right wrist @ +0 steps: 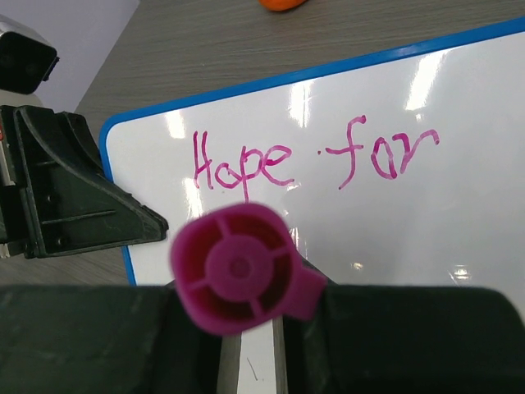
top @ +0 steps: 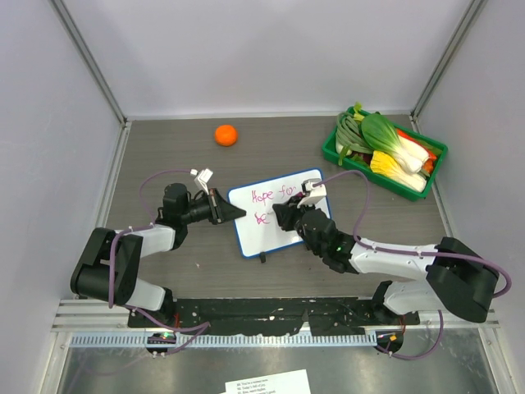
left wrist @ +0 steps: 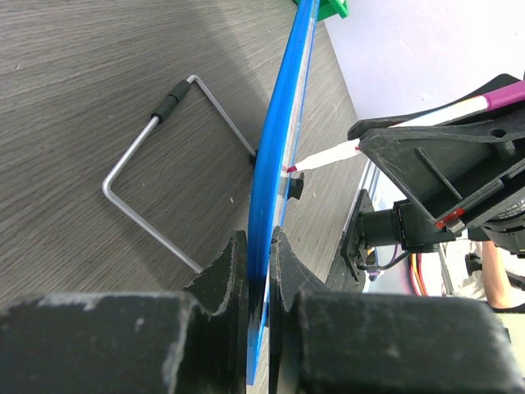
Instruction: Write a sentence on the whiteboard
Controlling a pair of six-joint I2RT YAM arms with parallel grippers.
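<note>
One whiteboard (top: 256, 234) | left gripper (top: 237, 212) clamps edge | right gripper (top: 285, 217) holds marker (right wrist: 238, 267) against it

So the thin blue-framed whiteboard (left wrist: 283, 148) is seen pretty much edge-on here, standing upright and running from the bottom of the view to the top. The left gripper (left wrist: 258, 263) has its two black fingers pinched on the frame's left edge. Behind the board on the left, a bent metal wire stand (left wrist: 167, 106) lies on the grey wood-grain tabletop (left wrist: 82, 66). On the right, the black right gripper (left wrist: 369, 141) holds a pink-tipped white marker (left wrist: 328, 155), nib touching the board's face. A corner of a green plastic bin (left wrist: 328, 6) peeks in up top.
</note>
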